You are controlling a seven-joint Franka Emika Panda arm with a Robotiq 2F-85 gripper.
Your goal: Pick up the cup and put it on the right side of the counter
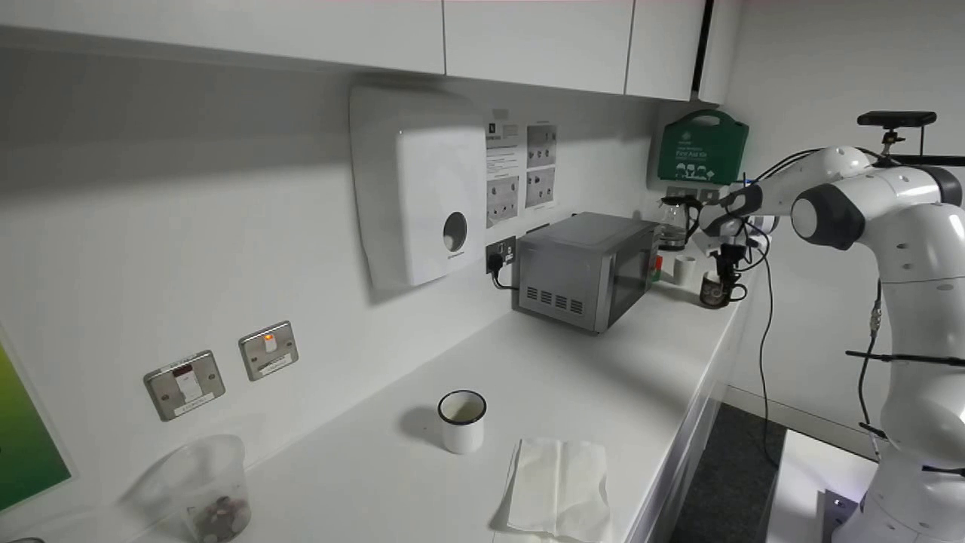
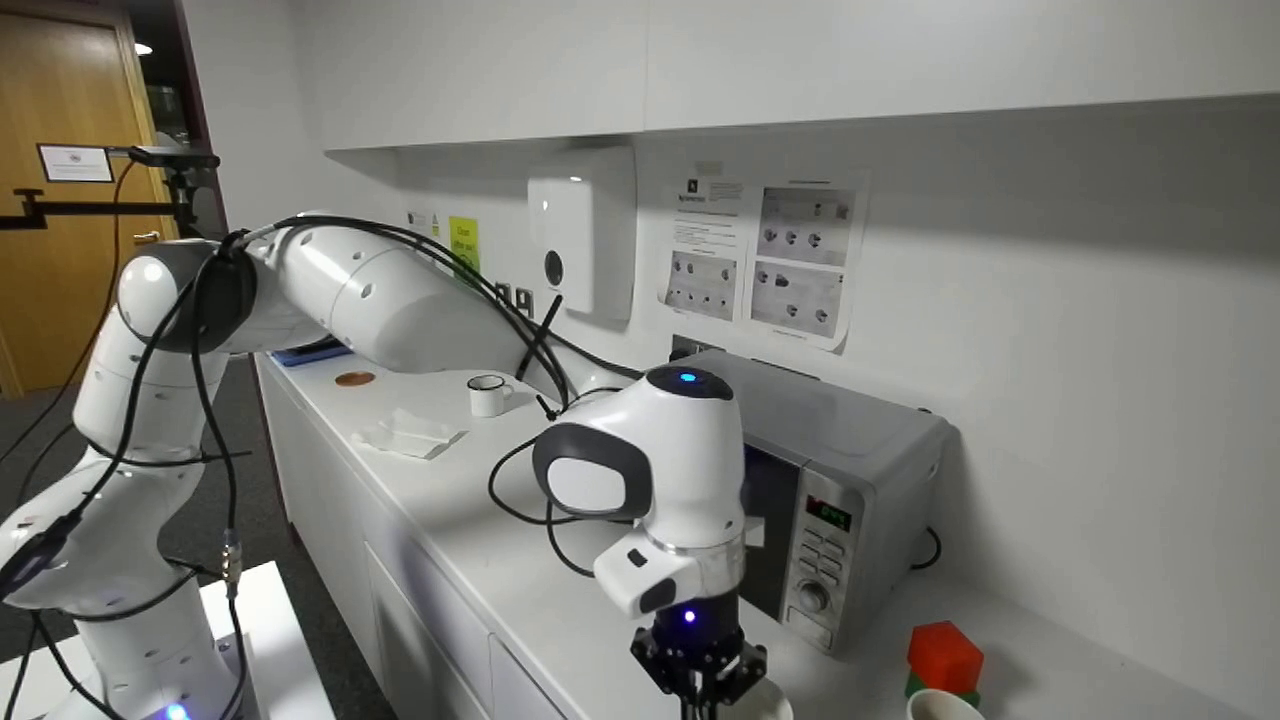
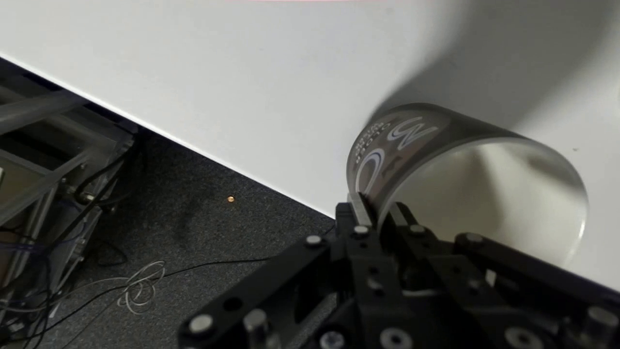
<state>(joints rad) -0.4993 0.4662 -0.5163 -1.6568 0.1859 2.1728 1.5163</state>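
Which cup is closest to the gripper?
The dark mug, pinched at its rim by the gripper. The plain white cup and the dark-rimmed cup both stand apart from the gripper.

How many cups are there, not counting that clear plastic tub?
3: the dark mug at the gripper, a plain white cup near the red block, and a dark-rimmed white cup near the creased paper. Others may be hidden.

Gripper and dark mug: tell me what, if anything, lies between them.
Nothing that shows: in the wrist view, the gripper looks shut on the wall of the dark mug, one finger inside the rim, the other outside.
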